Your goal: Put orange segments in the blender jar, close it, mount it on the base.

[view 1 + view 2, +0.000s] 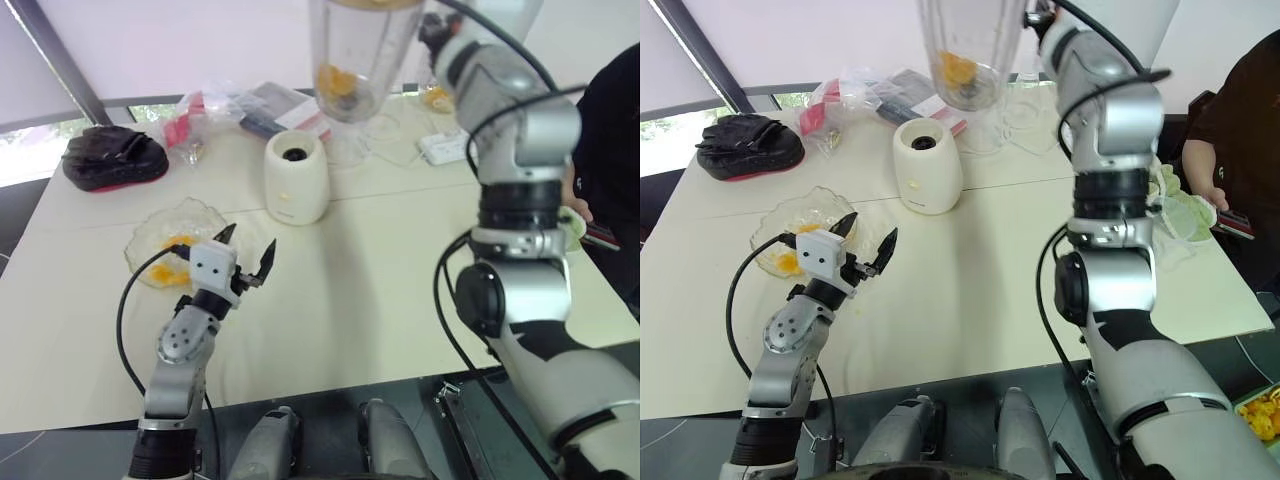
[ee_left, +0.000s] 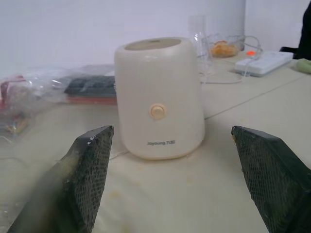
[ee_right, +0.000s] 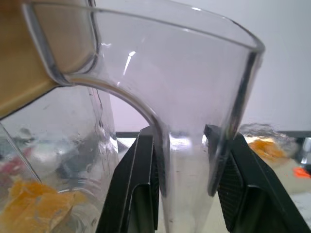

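My right gripper is shut on the clear handle of the blender jar, one black finger on each side, and holds the jar high above the table's far side. Orange segments lie in the jar's bottom, and a beige lid sits at its top. The cream-white base stands on the table below and a little left of the jar, its dark socket facing up. My left gripper is open and empty, low over the table, pointing at the base. Beside it is a scalloped glass bowl with more segments.
A black pad lies at the far left, with plastic bags and packets behind the base. A white power strip and a small bowl of orange pieces sit at the far right. A person stands at the table's right edge.
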You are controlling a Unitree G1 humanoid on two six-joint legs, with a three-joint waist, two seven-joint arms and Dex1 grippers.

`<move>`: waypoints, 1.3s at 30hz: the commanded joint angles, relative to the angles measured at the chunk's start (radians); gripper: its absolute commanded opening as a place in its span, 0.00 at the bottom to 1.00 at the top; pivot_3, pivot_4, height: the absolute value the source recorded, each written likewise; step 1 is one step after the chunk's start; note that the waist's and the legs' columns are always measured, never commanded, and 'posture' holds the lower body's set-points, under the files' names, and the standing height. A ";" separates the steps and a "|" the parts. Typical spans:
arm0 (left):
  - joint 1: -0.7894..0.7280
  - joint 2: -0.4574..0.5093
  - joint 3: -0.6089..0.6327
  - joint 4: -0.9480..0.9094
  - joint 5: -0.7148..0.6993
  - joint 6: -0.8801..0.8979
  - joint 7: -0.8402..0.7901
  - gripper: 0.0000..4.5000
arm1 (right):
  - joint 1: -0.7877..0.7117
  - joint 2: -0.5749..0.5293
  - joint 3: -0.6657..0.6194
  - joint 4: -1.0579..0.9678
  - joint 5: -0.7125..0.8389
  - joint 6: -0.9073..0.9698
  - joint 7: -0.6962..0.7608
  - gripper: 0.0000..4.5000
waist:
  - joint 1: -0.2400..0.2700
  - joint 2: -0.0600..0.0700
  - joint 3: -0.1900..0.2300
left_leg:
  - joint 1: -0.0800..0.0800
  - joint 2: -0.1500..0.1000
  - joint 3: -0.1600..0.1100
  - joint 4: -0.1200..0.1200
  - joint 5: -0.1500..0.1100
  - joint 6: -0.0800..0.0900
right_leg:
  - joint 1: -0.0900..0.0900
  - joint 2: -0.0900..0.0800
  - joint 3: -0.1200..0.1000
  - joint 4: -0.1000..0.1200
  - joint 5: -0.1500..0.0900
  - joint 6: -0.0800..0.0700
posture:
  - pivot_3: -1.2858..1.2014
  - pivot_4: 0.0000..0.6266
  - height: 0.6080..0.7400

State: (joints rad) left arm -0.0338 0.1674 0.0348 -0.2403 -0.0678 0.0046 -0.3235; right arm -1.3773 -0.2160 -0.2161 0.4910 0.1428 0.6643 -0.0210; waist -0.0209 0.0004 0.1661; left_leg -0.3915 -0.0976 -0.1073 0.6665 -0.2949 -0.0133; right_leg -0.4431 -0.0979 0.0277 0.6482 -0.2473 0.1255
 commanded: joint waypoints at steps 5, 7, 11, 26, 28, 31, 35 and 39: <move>0.041 -0.001 -0.020 -0.043 0.029 -0.046 0.044 0.90 | -0.240 0.117 -0.017 0.430 0.004 -0.279 -0.078 0.22 | -0.005 0.000 0.000 | -0.001 0.000 0.000 -0.002 0.000 0.000 | -0.002 0.000 0.000 -0.001 0.000 0.000 | 0.52 0.24 1.00; 0.048 0.005 -0.017 -0.051 0.030 -0.044 0.051 0.90 | -0.261 0.131 -0.013 0.502 -0.002 -0.320 -0.095 0.22 | 0.000 0.000 0.000 | -0.001 0.000 0.000 -0.002 0.000 0.000 | -0.002 0.000 0.000 -0.001 0.000 0.000 | 0.52 0.24 1.00; 0.059 0.017 -0.011 -0.066 0.034 -0.042 0.058 0.90 | -0.273 0.150 0.004 0.597 -0.018 -0.388 -0.115 0.22 | 0.004 0.000 0.000 | -0.002 0.000 0.000 -0.002 0.000 0.000 | -0.001 0.000 0.000 -0.001 0.000 0.000 | 0.52 0.24 1.00; 0.052 0.039 -0.036 -0.131 0.045 0.032 0.061 0.90 | -0.256 0.157 0.026 0.692 -0.042 -0.399 -0.142 0.22 | 0.001 0.000 0.001 | -0.002 0.000 0.000 -0.002 0.000 -0.001 | -0.002 0.000 0.000 -0.001 0.000 0.000 | 0.52 0.24 1.00; 0.051 0.042 -0.038 -0.142 0.044 0.046 0.059 0.90 | -0.247 0.166 0.033 0.689 -0.045 -0.384 -0.137 0.22 | -0.001 0.000 0.001 | -0.002 0.000 0.000 -0.002 0.000 -0.001 | -0.002 0.001 0.000 -0.001 0.000 0.000 | 0.52 0.24 1.00; 0.047 0.049 -0.041 -0.151 0.041 0.062 0.056 0.90 | -0.226 0.175 0.043 0.690 -0.051 -0.364 -0.137 0.22 | -0.002 0.000 0.001 | -0.002 0.000 -0.001 -0.002 0.000 -0.001 | -0.002 0.001 0.000 -0.001 0.000 0.000 | 0.52 0.24 1.00; 0.046 0.059 -0.045 -0.155 0.038 0.071 0.053 0.90 | -0.201 0.180 0.061 0.684 -0.061 -0.346 -0.129 0.22 | -0.005 0.000 0.001 | -0.002 0.001 -0.001 -0.002 0.000 -0.001 | -0.002 0.001 0.000 -0.001 0.000 0.000 | 0.52 0.24 1.00; 0.040 0.064 -0.052 -0.152 0.038 0.073 0.049 0.90 | -0.178 0.181 0.088 0.666 -0.080 -0.323 -0.106 0.22 | -0.010 0.000 0.000 | -0.002 0.001 -0.001 -0.002 0.000 -0.001 | -0.001 0.001 0.000 -0.001 0.000 0.000 | 0.52 0.24 1.00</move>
State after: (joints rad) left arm 0.0229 0.2268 -0.0164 -0.3476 -0.0296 0.0823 -0.2748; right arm -1.5638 -0.0459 -0.1443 1.1795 0.0789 0.3217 -0.1454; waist -0.0313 0.0008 0.1665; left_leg -0.3930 -0.0971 -0.1078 0.6648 -0.2945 -0.0142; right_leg -0.4443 -0.0972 0.0276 0.6472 -0.2474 0.1253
